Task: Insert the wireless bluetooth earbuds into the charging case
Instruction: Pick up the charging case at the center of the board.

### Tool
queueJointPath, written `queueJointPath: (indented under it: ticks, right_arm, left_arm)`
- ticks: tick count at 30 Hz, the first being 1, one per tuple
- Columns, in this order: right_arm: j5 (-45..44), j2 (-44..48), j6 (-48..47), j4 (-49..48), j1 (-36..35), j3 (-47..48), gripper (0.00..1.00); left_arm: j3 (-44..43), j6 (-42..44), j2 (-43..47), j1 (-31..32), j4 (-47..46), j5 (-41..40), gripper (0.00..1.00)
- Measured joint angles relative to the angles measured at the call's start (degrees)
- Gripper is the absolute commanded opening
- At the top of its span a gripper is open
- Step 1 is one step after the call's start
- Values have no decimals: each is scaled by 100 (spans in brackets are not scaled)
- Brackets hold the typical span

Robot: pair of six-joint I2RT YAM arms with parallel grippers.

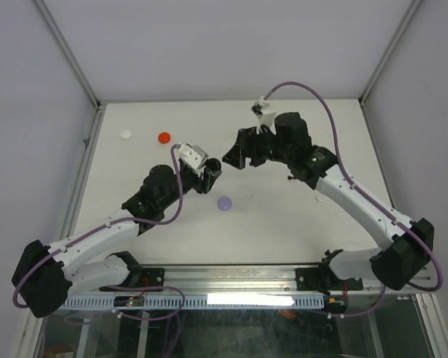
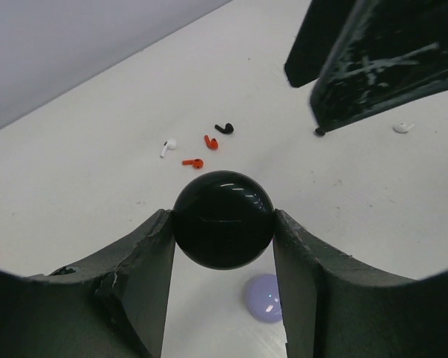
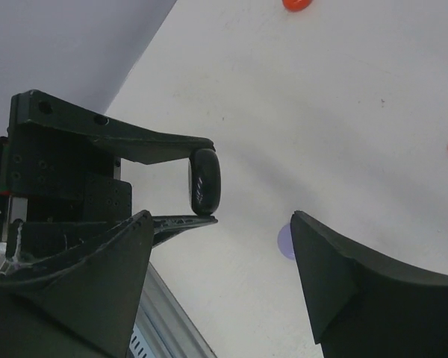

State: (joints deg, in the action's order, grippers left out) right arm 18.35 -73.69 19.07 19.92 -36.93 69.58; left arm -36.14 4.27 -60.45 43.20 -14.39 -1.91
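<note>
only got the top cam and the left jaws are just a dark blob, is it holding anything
Observer: Yes. The left wrist view shows the left gripper shut on a round black case.
Operator: ok and the right one, got anything in it
Observer: No. The right gripper is open, with nothing between its fingers.
Operator: cant find the buds from up here
Observer: Six lie loose beyond the black case in the left wrist view: two white earbuds, two red earbuds and two black earbuds.
</note>
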Motion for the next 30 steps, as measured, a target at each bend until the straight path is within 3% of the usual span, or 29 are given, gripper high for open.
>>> queueJointPath:
  ticks: [19,26,30]
  right_arm:
    - [1241,-942,450,-254,0,181,44]
    - [1427,-1029,498,-339,-2,190,23]
    - [1497,-1040,511,-334,9,190,12]
  left_arm:
    - [9,199,76,0,-175,533,46]
    - [9,199,59,0,-195,551,50]
    - [9,219,50,0,-195,551,58]
